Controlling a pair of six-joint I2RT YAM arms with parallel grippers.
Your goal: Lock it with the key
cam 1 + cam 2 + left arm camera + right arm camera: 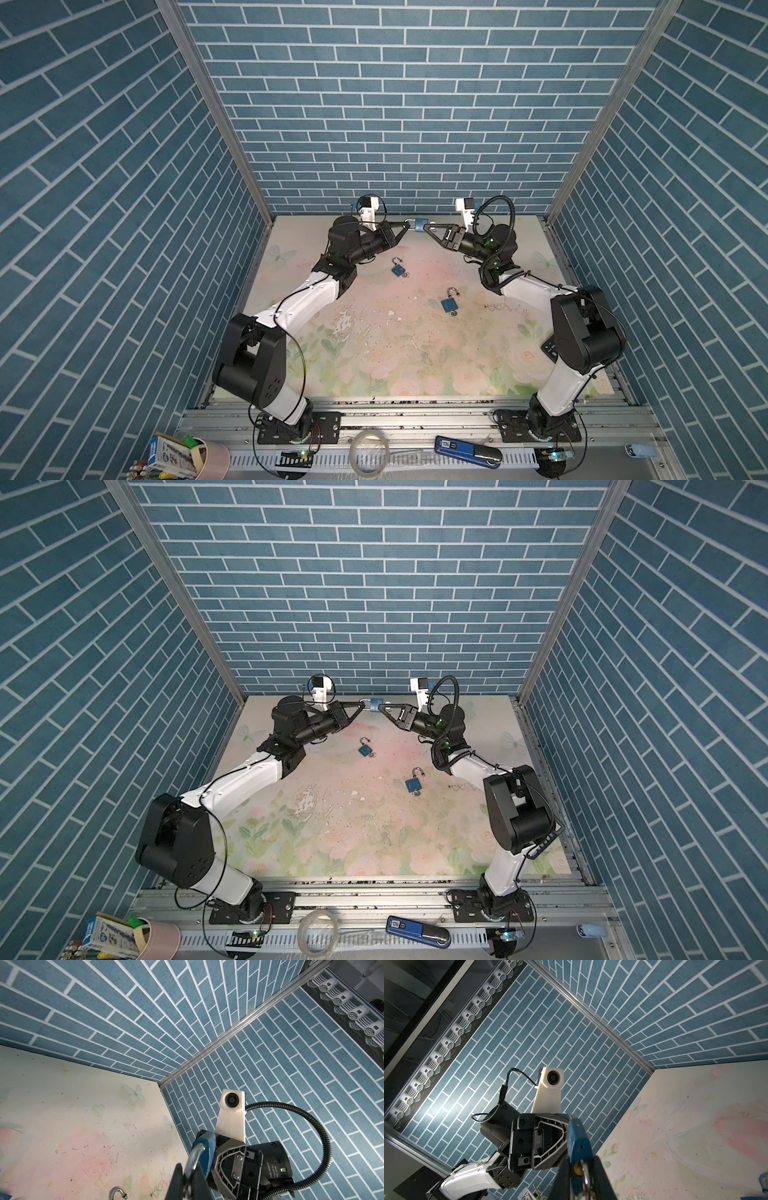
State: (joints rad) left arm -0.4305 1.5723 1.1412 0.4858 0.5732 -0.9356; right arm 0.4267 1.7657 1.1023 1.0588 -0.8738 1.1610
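— Padlock [420, 225]: where is it right now?

— Up off the counter [374, 340], well away from the back wall [374, 124], carried in the air between my two arms. In both top views its blue body sits right between the tips of my left fingers and my right fingers.

— What have the left ones got?

— My left fingers [175, 1184] are clamped tight on the silver shackle [192, 1159]. It runs up between them, and the blue body sticks out past their tips toward my other arm.

— And the right?

— My right fingers [562, 1180] are drawn narrow at the opposite end of the body, the bottom one. A brass key [577, 1165] sits at that end, and its key ring [586, 1180] hangs between the two fingers. I seem to be pinching the key itself, though the ring and the finger edges hide most of it.

— Anything else down there?

— A spare padlock [398, 269] lies on the counter below my left fingers, well apart from them. A second spare padlock [449, 304] lies nearer the middle, toward my right arm. Both are blue like the one I hold.
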